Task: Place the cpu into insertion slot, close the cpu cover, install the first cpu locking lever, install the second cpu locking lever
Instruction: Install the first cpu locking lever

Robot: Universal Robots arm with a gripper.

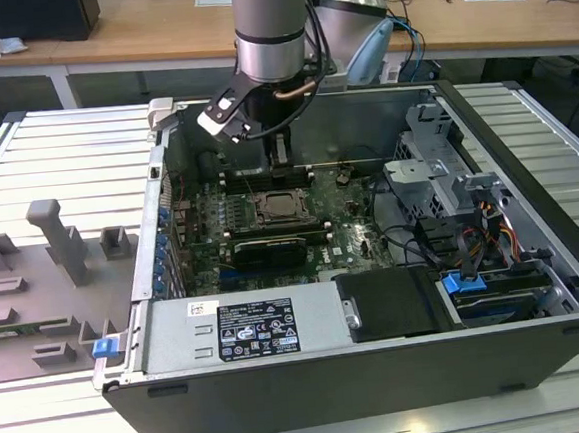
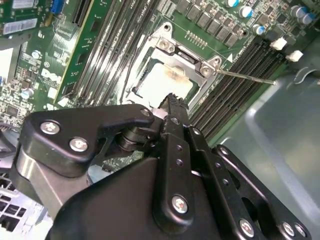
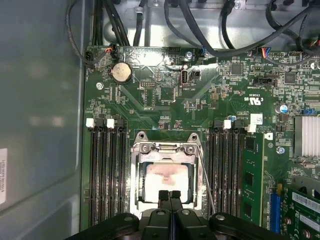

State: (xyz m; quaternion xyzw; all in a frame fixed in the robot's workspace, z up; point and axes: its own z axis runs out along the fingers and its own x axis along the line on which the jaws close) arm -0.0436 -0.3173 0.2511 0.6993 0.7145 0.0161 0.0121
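Note:
The cpu, a pale square chip with a brownish smear, lies in the insertion slot on the green board. The cpu cover, a silver frame, lies flat around it, leaving the chip's top bare. Both wrist views show this; the cpu sits just beyond my fingertips. A thin metal locking lever runs along one side of the socket and sticks out over the memory slots. My gripper hangs shut and empty right above the chip's near edge. In the exterior view the gripper is over the socket.
The open computer case has tall metal walls around the board. Memory slots flank the socket on both sides. A black card lies in front of the socket. Cables and drive bays fill the exterior view's right. Grey fixtures stand outside.

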